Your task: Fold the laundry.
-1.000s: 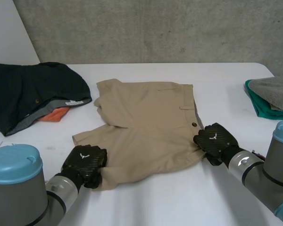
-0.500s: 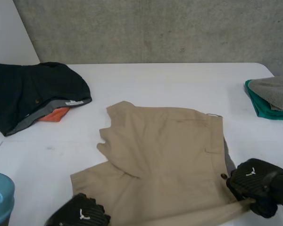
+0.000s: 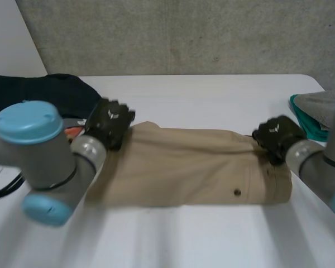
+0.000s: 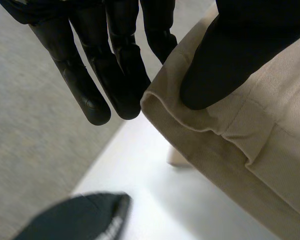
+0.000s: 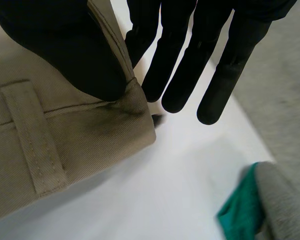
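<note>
I see the tan shorts [image 3: 190, 167] lying as one long folded band across the white surface [image 3: 212, 95]. My left hand [image 3: 109, 121] is at the band's far corner at one end and my right hand [image 3: 274, 135] at the far corner of the other, both hands against the cloth. A dark button [image 3: 237, 192] sits nearer me than the right fingers. Just past the left fingers lies a dark garment [image 3: 61, 89] with an orange piece [image 3: 72, 132] beside it. Outward of the right fingers, a grey towel [image 3: 324, 103] rests on a green one [image 3: 310, 125].
</note>
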